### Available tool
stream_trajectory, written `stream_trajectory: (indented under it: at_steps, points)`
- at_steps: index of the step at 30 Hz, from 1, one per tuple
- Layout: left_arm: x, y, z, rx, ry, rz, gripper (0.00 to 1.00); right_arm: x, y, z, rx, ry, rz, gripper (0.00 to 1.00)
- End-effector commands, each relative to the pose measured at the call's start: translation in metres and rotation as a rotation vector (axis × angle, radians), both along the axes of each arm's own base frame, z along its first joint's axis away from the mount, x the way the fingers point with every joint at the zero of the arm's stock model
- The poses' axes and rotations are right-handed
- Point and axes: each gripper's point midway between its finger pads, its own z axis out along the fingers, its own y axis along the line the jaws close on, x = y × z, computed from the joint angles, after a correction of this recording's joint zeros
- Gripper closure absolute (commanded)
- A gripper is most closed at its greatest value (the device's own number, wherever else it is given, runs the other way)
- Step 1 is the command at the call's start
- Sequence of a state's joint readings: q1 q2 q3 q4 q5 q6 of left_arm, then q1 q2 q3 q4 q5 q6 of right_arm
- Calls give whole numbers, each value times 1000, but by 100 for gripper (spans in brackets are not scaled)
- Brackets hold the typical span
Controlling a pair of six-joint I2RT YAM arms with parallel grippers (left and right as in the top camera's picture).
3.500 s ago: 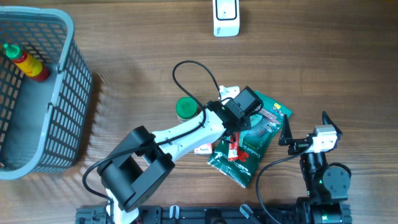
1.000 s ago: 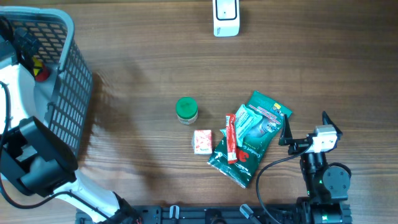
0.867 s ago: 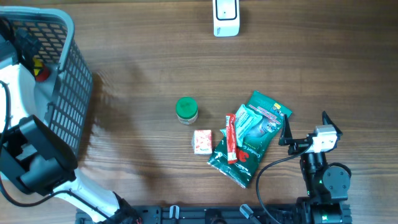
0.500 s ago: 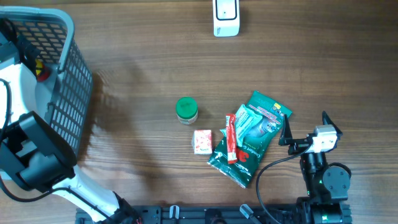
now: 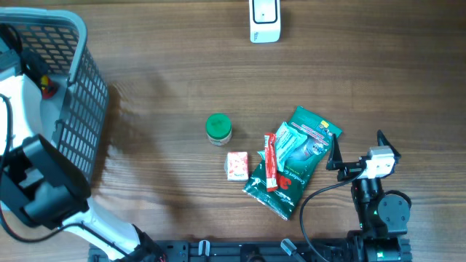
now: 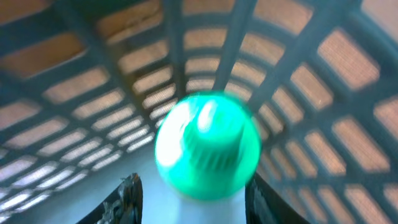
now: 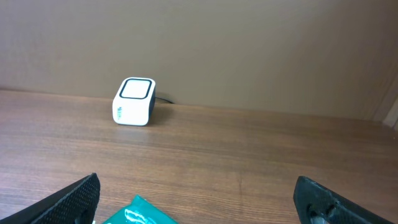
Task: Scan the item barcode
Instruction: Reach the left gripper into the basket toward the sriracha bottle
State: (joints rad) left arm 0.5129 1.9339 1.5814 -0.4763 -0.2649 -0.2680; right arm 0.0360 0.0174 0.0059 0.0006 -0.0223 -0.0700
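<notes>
In the left wrist view the left fingers (image 6: pixel 127 196) sit on either side of a bright green ribbed cap (image 6: pixel 207 146), deep inside the grey plastic mesh basket (image 5: pixel 76 109) at the surface's left edge. That cap probably belongs to the red sauce bottle (image 5: pixel 46 86), of which the overhead view shows only a sliver of red beside the arm. The picture is too blurred to tell whether the fingers are clamped on the cap or merely straddle it. The right fingers (image 7: pixel 78 196) are spread wide with nothing between them, parked near the green foil pouch (image 5: pixel 298 164). The small white cube scanner (image 5: pixel 264 20) stands well apart from the basket, at the far edge. To do this step well, the grip should land squarely below the cap's ridges, so the bottle cannot slip or twist. The lift should go straight up, clear of the basket wall, before any sideways travel. Once out, the label has to be turned until its barcode faces the scanner's window
</notes>
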Motion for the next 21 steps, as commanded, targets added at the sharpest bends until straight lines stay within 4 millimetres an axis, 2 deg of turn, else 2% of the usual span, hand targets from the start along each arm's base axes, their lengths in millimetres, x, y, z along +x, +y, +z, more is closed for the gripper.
stream_trajectory:
  at_steps: [1, 5, 7, 9, 10, 15, 21]
  points:
    - [-20, -3, 45, 34, -37, 29, 60, 0, 2, 2, -7, -9, 9, 0]
    - [-36, -12, 53, -2, -31, 61, 60, 0, 2, 2, -7, -9, 9, 0]
    - [-35, -13, 55, -4, -42, 56, 28, 0, 2, 2, -7, -9, 9, 0]
    - [-34, -12, 55, -3, -41, 56, 5, 0, 2, 2, -7, -9, 9, 0]
    - [-33, -12, 53, -1, -38, 52, 1, 0, 2, 2, -8, -9, 9, 0]
    - [-19, 1, 34, 41, 1, 1, 2, 0, 2, 2, -7, -9, 9, 0]
    - [-2, 12, 7, 44, -5, 2, 16, 0, 2, 2, -7, -9, 9, 0]
